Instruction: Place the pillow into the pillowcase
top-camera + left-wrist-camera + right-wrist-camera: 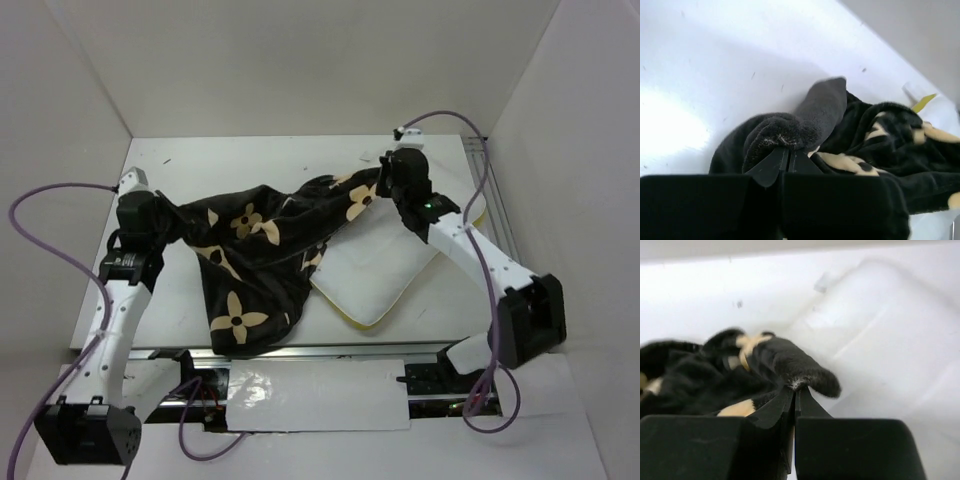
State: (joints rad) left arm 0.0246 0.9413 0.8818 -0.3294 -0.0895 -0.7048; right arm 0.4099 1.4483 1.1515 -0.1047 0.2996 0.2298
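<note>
One floppy black-brown plush pillowcase printed with tan flowers (255, 265) and one plump white rectangular pillow edged in yellow piping (380, 285) lie on the white table (250, 160), with the case draped over the pillow's far-left part. There are two grippers. The left gripper (788, 152) pinches a fuzzy fold at the case's left end, and the right gripper (795, 389) pinches its right end (both sets of jaws nearly meet through the fabric).

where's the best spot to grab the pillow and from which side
Probably the bare near corner of the pillow, where the yellow piping shows, coming from the near side of the table. Its far-left part is under the pillowcase, so that corner is the free, thin edge to pinch.
</note>
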